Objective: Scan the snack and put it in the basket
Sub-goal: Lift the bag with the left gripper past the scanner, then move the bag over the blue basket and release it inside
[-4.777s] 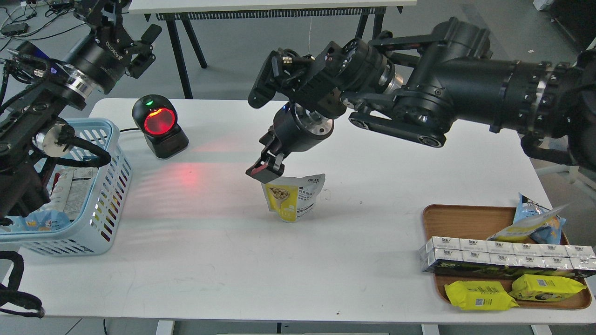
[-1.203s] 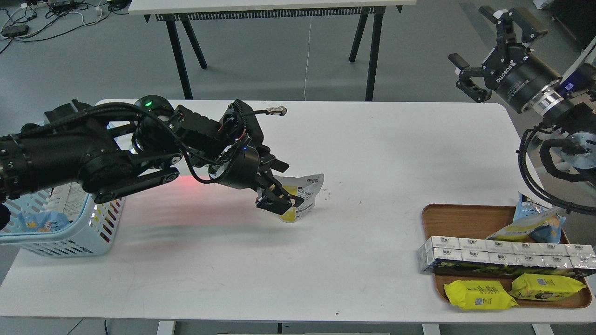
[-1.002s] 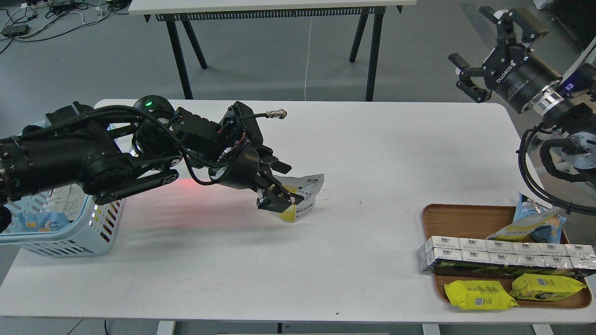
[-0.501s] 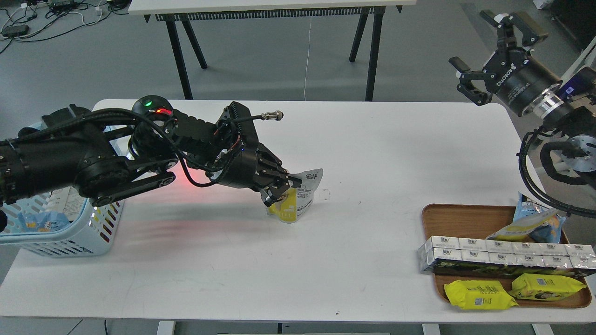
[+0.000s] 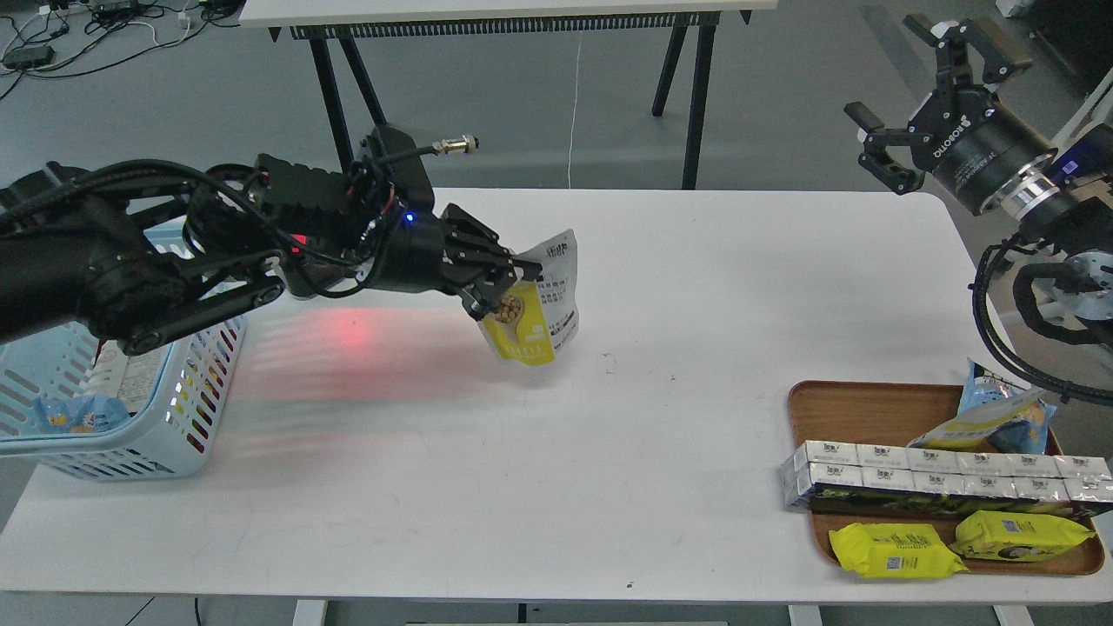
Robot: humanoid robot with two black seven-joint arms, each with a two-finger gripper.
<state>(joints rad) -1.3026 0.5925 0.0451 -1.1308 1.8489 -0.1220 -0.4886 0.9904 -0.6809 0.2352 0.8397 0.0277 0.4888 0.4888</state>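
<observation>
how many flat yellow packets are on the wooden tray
2. Both lie at the front edge of the wooden tray: the left yellow packet by the front-left corner, the right yellow packet beside it. The row of boxes behind could hide more.

We count one snack pouch (image 5: 535,306) and one light blue basket (image 5: 193,409), plus one wooden tray (image 5: 856,407) and one white table (image 5: 522,487). On the tray we see two flat yellow packets (image 5: 896,551) (image 5: 1017,537), one blue bag, one yellow-and-white bag, and one long multipack of small cartons (image 5: 939,482). We have two grippers, left (image 5: 509,283) and right (image 5: 935,65).
</observation>
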